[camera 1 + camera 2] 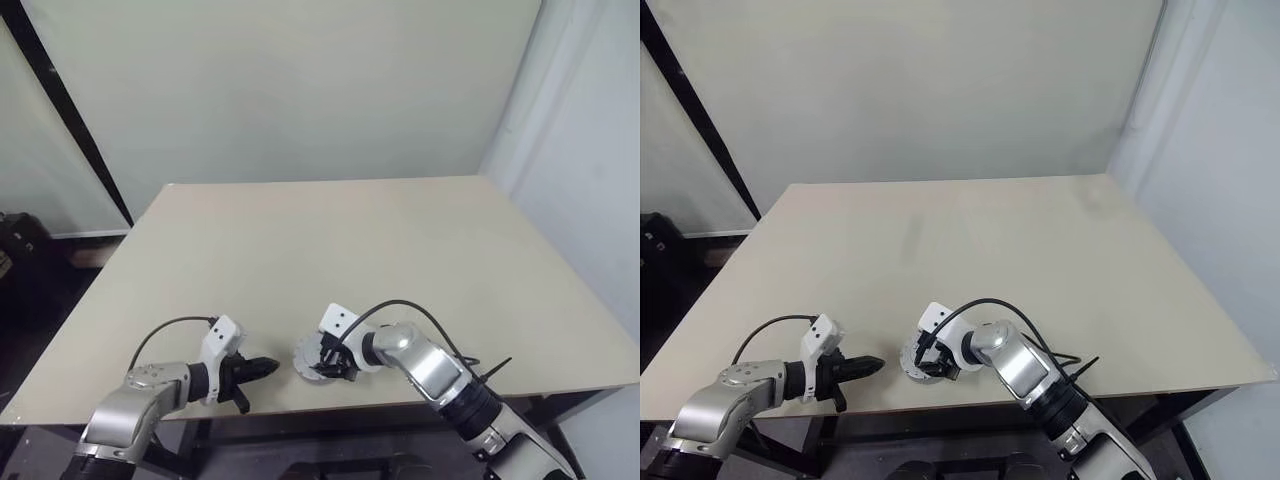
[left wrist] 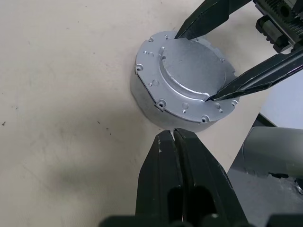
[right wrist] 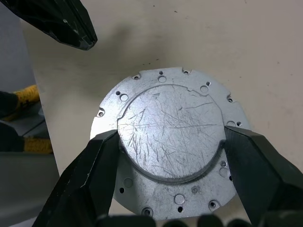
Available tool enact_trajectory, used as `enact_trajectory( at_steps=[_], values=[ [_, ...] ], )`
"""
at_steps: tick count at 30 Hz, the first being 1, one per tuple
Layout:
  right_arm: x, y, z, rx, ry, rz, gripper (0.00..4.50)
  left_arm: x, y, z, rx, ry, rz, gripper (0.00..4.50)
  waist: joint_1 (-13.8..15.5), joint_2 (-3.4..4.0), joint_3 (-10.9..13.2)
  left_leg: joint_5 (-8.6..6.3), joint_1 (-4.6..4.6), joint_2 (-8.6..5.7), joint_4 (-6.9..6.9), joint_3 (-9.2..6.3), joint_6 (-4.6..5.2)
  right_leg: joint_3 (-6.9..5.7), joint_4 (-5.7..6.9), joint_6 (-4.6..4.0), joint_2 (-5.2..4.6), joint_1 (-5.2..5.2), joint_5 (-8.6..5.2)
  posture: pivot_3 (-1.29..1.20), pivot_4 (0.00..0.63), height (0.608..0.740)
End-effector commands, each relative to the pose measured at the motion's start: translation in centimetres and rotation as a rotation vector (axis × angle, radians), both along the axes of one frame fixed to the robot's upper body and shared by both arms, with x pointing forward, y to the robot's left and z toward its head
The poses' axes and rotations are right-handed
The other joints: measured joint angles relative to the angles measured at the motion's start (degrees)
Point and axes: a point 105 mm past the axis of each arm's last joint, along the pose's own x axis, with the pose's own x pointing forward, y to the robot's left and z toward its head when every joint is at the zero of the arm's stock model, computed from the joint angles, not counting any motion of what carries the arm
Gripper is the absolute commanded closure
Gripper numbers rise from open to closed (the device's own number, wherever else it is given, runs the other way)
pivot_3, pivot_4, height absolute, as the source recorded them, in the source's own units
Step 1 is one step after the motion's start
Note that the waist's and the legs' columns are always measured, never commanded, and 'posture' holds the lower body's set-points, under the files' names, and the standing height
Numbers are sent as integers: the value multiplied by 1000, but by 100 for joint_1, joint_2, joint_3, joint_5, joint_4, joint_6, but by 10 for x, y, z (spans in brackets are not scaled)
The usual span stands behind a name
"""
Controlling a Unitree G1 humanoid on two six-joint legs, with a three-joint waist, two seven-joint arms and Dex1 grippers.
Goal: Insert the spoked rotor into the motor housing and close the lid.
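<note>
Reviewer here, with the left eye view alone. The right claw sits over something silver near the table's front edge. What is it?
Observer: It is the lid, a scratched grey disc with a raised round centre. It lies flat on top of the motor housing, which is a squat grey-walled part.
Operator: Is the right claw gripping it?
Observer: The right claw stands open, with one finger at either side of the raised centre. I cannot tell whether they press it.
Operator: And the left claw?
Observer: The left claw is shut. Its tip points at the housing's side wall, close to it but apart.
</note>
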Motion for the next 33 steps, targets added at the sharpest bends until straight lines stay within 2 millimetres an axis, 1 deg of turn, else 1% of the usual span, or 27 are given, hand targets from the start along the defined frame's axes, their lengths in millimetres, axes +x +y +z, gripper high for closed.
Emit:
enact_trajectory(
  at_steps=[1,11,20,24,30,33],
  values=[
    [-1,-4,-6,-44,9,2,1289,6,-5,8,-4,-50,-14,4500,0,0,-1,0,0,0,0,1,0,0,0,0,0,0,0,0,0,740],
    [-3,-4,-7,-52,17,-1,1289,19,-20,6,-14,-103,-6,4500,2,8,-8,0,0,-1,1,0,0,1,-1,1,0,2,0,0,0,740],
    [-4,-6,-8,-63,21,-1,1289,24,-27,-10,31,-78,-6,4500,3,17,-15,0,-1,-3,-1,-1,0,0,-1,1,0,2,1,0,0,740],
    [-4,-6,-8,-64,22,-3,1289,23,-31,-18,56,-61,-22,4500,7,40,-29,0,-1,-14,6,-5,1,2,-2,1,-5,9,1,0,0,740],
    [-4,-6,-7,-62,19,-8,1289,24,-35,-23,82,-59,-32,4500,22,50,-35,0,-1,-26,18,-12,1,4,-3,2,-11,21,-1,0,0,740],
    [-4,-3,-4,-32,32,-14,1289,26,-36,-24,83,-60,-25,4500,36,58,-41,0,0,-27,19,-14,1,4,-3,3,-12,23,-1,0,0,740]
  ],
)
